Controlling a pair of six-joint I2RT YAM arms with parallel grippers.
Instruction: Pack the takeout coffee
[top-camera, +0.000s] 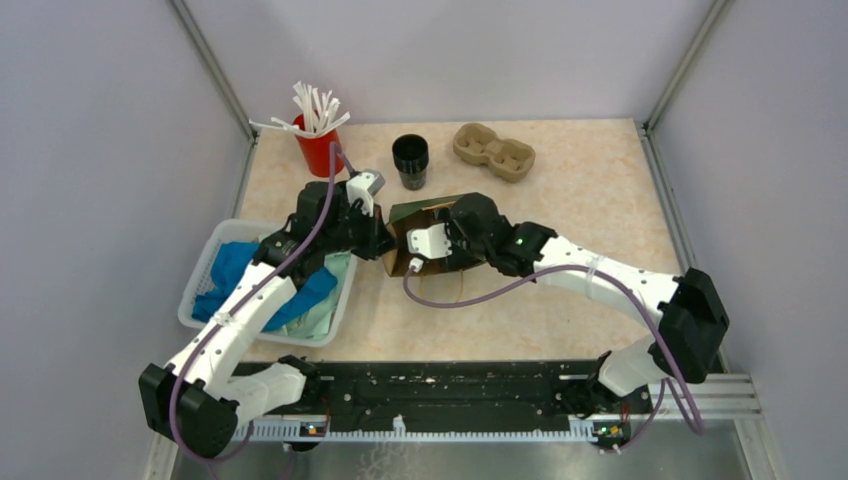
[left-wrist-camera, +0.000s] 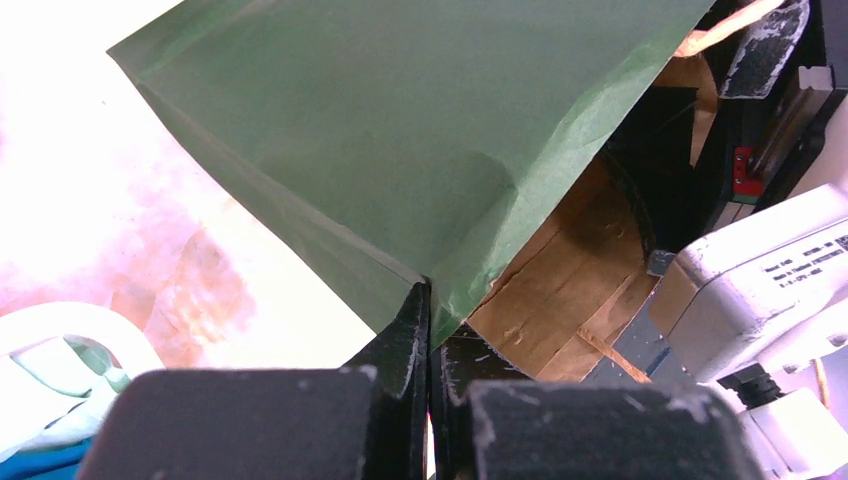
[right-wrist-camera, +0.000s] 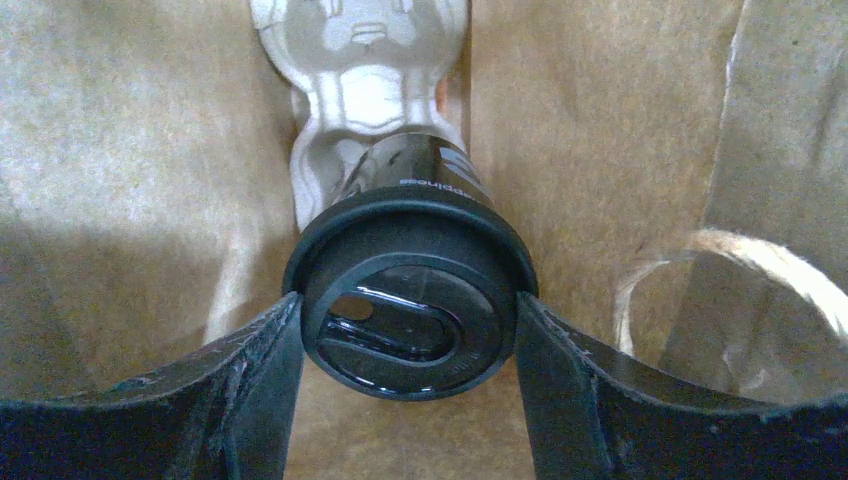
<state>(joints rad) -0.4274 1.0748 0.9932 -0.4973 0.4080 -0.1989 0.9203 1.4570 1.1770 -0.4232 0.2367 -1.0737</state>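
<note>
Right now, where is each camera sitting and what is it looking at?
Top: above and behind, looking down at the table and paper bag; both arms show.
Left wrist: on the left arm, facing the bag's mouth; left gripper pinches its edge.
Right wrist: inside the bag, facing the takeout coffee held by the right gripper.
Shared: all see the bag.

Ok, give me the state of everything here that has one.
takeout coffee: lidded, inside the paper bag
paper bag: mouth open, edge pinched
left gripper: shut on paper bag
right gripper: shut on takeout coffee
spare black cup: upright, lidless
pulp tray: empty
</note>
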